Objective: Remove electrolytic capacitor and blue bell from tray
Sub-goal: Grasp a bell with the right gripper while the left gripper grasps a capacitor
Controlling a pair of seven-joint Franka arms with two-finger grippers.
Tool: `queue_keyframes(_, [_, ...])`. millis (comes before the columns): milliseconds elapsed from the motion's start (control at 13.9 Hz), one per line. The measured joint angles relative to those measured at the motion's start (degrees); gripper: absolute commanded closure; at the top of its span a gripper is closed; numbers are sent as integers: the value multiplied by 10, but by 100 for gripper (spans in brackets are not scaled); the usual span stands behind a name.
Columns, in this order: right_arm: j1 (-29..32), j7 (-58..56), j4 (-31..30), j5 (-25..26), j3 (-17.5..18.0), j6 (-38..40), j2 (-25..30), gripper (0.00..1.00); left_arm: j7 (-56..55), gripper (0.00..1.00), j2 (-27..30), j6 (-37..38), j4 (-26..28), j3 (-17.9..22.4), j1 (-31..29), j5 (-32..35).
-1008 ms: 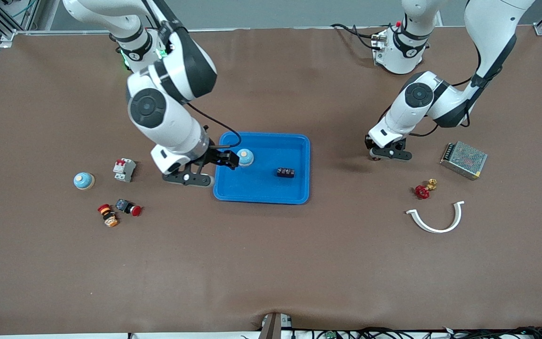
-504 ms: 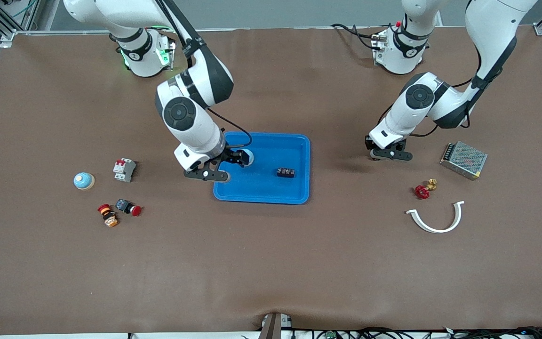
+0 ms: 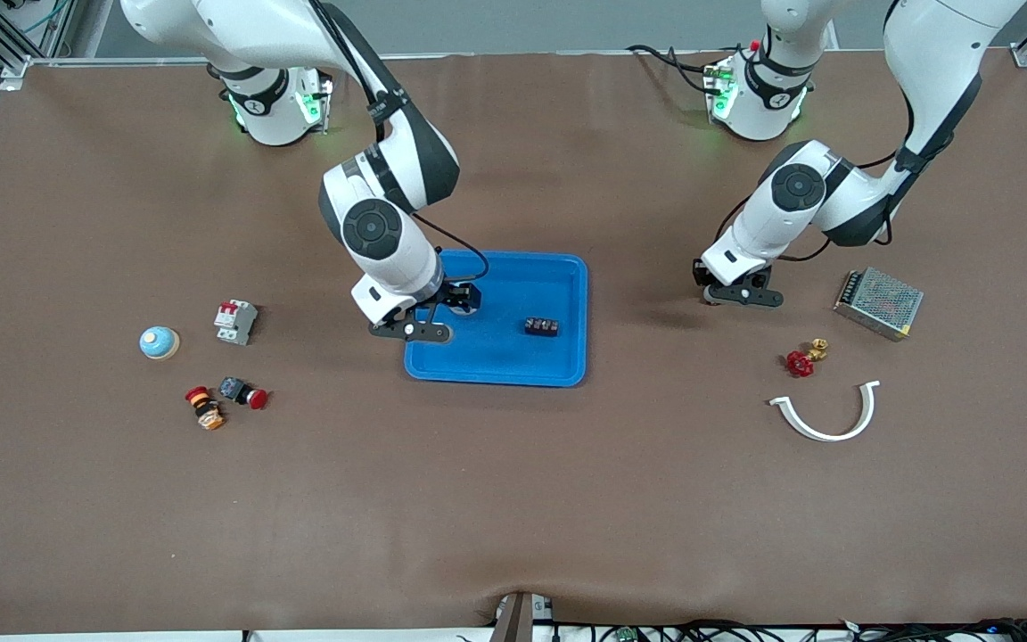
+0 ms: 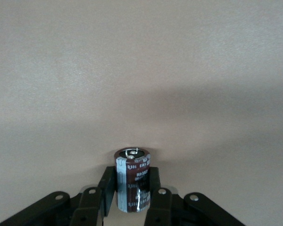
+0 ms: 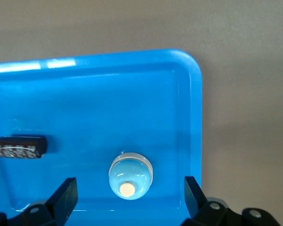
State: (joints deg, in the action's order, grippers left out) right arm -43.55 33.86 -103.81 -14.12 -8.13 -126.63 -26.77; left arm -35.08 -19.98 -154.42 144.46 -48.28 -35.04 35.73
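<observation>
A light-blue bell (image 5: 130, 177) with a cream button stands in the blue tray (image 3: 513, 366) near the rim at the right arm's end. My right gripper (image 5: 129, 188) hangs open over it, one finger (image 5: 66, 195) on each side and neither touching; in the front view that gripper (image 3: 458, 299) hides the bell. A dark brown capacitor (image 4: 132, 179) with a pale stripe is clamped on its side in my left gripper (image 4: 132, 176), which is shut on it. The left gripper (image 3: 711, 292) is low over bare table between the tray and a metal box. A second bell (image 3: 159, 341) sits on the table toward the right arm's end.
A small black part (image 3: 541, 326) lies in the tray. A white breaker (image 3: 235, 321) and two push buttons (image 3: 243, 392) lie near the second bell. A mesh-topped metal box (image 3: 877, 303), a red valve (image 3: 803, 358) and a white curved strip (image 3: 825, 415) lie toward the left arm's end.
My right arm has swung toward the tray's middle, carrying its open gripper from the tray's rim to over the bell, which stayed put. The left arm has barely moved.
</observation>
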Motion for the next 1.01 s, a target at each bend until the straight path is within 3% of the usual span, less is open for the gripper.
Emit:
queue_keyframes(504, [-27, -1, -9, 7, -1, -21, -26, 0, -68, 0, -40, 170, -107, 0, 50, 0])
queue_keyframes(720, [-36, -1, -38, 7, -1, -78, -36, 0, -106, 0, -44, 207, -134, -6, 57, -4])
queue_keyframes(1008, [-45, -1, -71, 7, -1, -134, -44, 0, -189, 0, -44, 259, -190, -29, 57, -81])
